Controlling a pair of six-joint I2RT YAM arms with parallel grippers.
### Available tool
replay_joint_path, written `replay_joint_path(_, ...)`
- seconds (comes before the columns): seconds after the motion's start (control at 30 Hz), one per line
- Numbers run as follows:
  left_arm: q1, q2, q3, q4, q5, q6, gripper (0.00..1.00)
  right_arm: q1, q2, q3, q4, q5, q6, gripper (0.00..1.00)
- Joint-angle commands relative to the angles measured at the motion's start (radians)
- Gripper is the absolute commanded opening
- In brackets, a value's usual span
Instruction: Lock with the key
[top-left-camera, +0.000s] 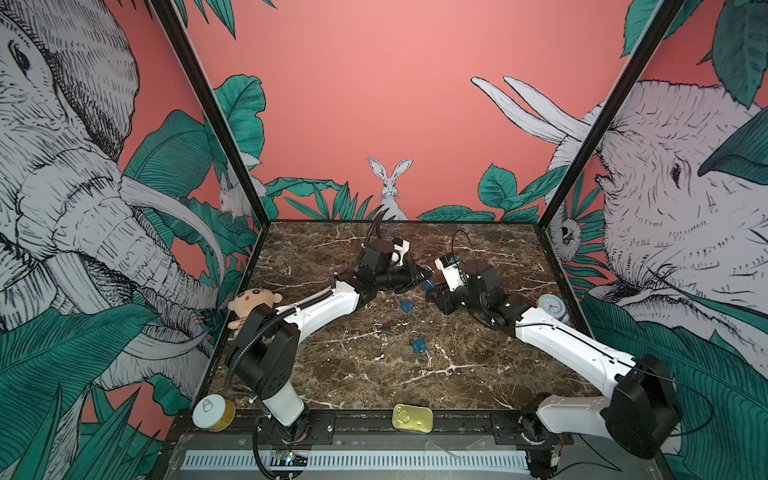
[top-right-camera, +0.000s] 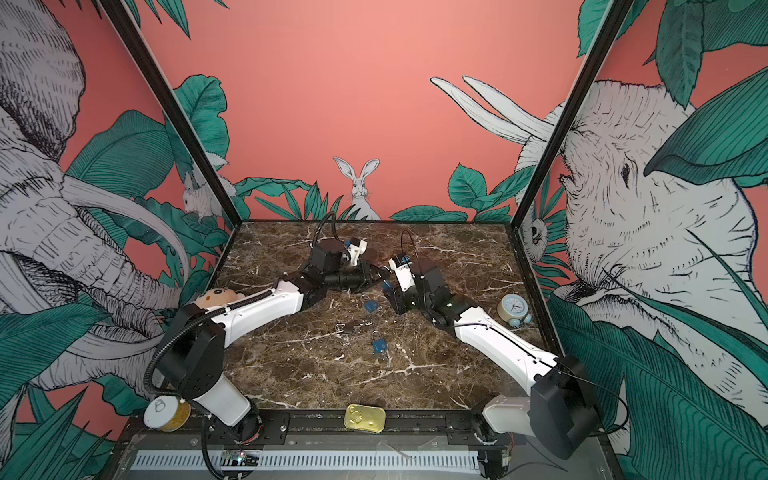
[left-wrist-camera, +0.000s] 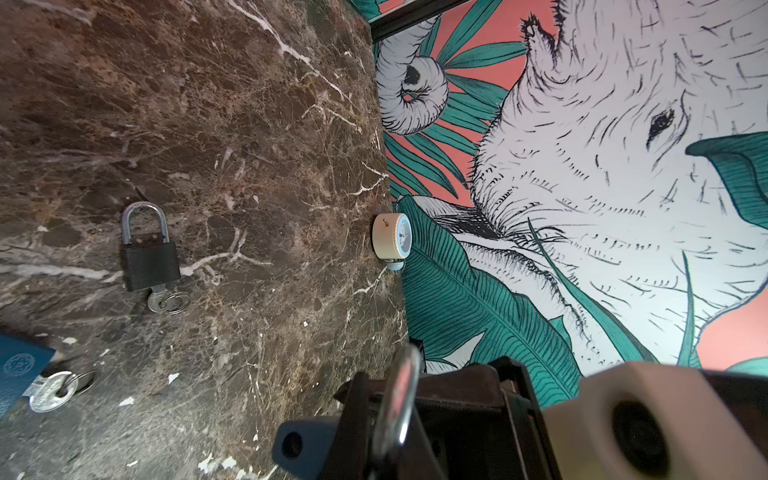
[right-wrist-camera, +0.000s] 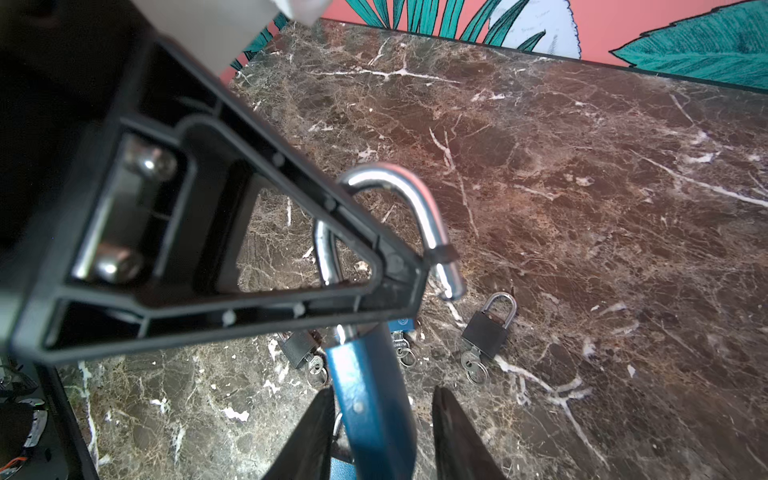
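both arms meet over the middle of the marble table (top-left-camera: 357, 374). the left gripper (top-left-camera: 424, 274) is clamped tight on the silver shackle (right-wrist-camera: 419, 203) of the blue padlock (right-wrist-camera: 370, 390) and holds it in the air above the tabletop. in the right wrist view the shackle stands swung open, with 1 end free of the body. the right gripper (right-wrist-camera: 384, 399) straddles the blue body with 1 finger on each side. 1 finger looks to be against it and a narrow gap shows at the other, so it is not yet gripping. i cannot tell where this padlock's key sits.

on the table below lie a spare blue padlock (top-left-camera: 406, 306) near the grippers and a front blue padlock (top-left-camera: 418, 345) closer to the camera. a black padlock (right-wrist-camera: 486, 332) lies flat with a key (right-wrist-camera: 469, 361) in its base. an alarm clock (top-left-camera: 552, 305) stands at the right edge and a plush toy (top-left-camera: 253, 300) at the left edge.
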Motion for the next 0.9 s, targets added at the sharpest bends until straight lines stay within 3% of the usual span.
replay_joint_path(0.0,-0.004,-0.048,0.044,0.049,0.019,-0.018,0.00,-0.003,0.012,0.036,0.051,-0.002,-0.004,0.38)
replay_joint_path(0.27,-0.003,-0.050,0.042,0.065,0.023,-0.030,0.00,-0.002,0.028,0.042,0.059,-0.005,-0.001,0.28)
replay_joint_path(0.47,-0.004,-0.054,0.042,0.075,0.022,-0.034,0.00,-0.002,0.032,0.049,0.049,0.000,0.010,0.00)
replay_joint_path(0.8,0.003,-0.066,0.043,0.035,-0.006,0.006,0.00,-0.002,0.016,0.088,-0.036,-0.022,0.008,0.00)
replay_joint_path(0.83,0.010,-0.071,0.048,0.019,-0.008,0.021,0.01,-0.002,0.012,0.097,-0.054,-0.025,0.006,0.00)
replay_joint_path(0.87,0.017,-0.076,0.049,0.000,-0.013,0.034,0.13,-0.002,0.008,0.105,-0.074,-0.030,0.003,0.00)
